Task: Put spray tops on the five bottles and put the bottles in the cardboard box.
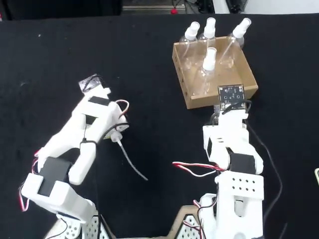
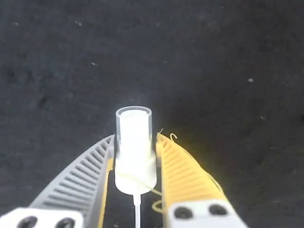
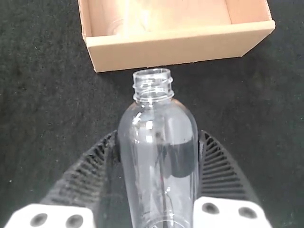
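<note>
Four capped bottles (image 1: pixel 208 62): standing together inside the cardboard box (image 1: pixel 199 101), which sits just ahead of the right pincer (image 3: pixel 157 137).
Fifth bottle (image 3: pixel 156 156): clear and topless, clamped at its body between the right pincer's two fingers, which are spread to the bottle's width. Its long axis runs straight out along the fingers.
Open neck (image 3: pixel 152 83): pokes beyond the right pincer's tips, aimed at the box's near wall and ending just short of it.
Spray top (image 2: pixel 134 128): pinched at its collar in the left pincer (image 2: pixel 135 147), whose fingers are drawn nearly together around it. The clear cap end sits beyond the tips and the thin dip tube (image 1: pixel 132 162) trails back between the fingers.
Dip tube from above: slants across the black table (image 1: pixel 149 64) from the left pincer toward the right pincer's side.
Key relation: the bare neck lies well off to the left pincer's right. The tube must enter that neck end-first, and by this reading the two axes are not yet lined up.
Nearer pincer: the right, to the box; the left carries the missing piece.
</note>
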